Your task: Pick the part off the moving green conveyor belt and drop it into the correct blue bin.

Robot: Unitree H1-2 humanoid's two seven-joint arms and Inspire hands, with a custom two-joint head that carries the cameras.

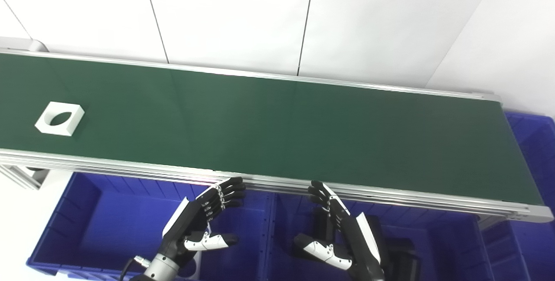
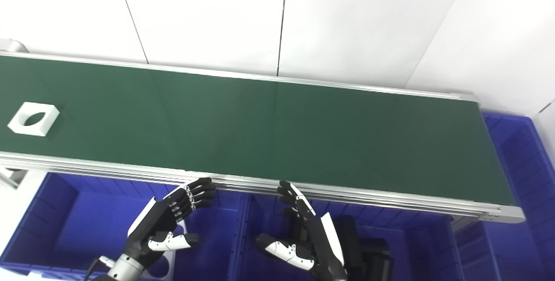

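Observation:
A white square part (image 1: 59, 118) with a round hole lies flat on the green conveyor belt (image 1: 277, 129) near its left end; it also shows in the right eye view (image 2: 33, 119). My left hand (image 1: 204, 218) is open and empty, held over a blue bin (image 1: 86, 229) in front of the belt. My right hand (image 1: 338, 229) is open and empty, held over the middle blue bin (image 1: 286, 220). Both hands are far to the right of the part, below the belt's near rail.
A third blue bin (image 1: 537, 151) stands at the belt's right end. A dark object (image 2: 364, 246) lies in the middle bin behind my right hand. A white object (image 2: 167, 261) lies in the left bin under my left hand. White wall panels stand behind the belt.

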